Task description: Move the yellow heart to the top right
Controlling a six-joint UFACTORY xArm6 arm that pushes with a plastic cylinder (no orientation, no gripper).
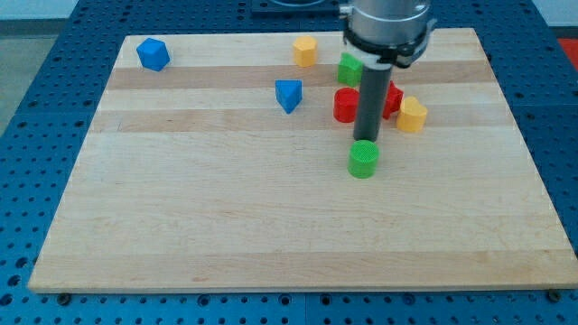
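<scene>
tip (367,138) just above green cylinder (363,159), no fingers – bare rod | yellow heart (412,115) right of centre – circle below it, push toward top-right corner, avoiding red blocks (346,105)

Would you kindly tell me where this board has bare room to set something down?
Free: the whole lower half below the green cylinder, and the left side below the blue cube. Crowded: upper right, where my tip stands among red blocks and the yellow heart.

Item: yellow heart (412,115) | Colour: yellow-orange | Pose: lying flat on wooden tabletop (271,226) | Location: view's right of centre, upper half | Contact: against a red block (391,99) on its left side | Exact outline: partly indistinct
</scene>
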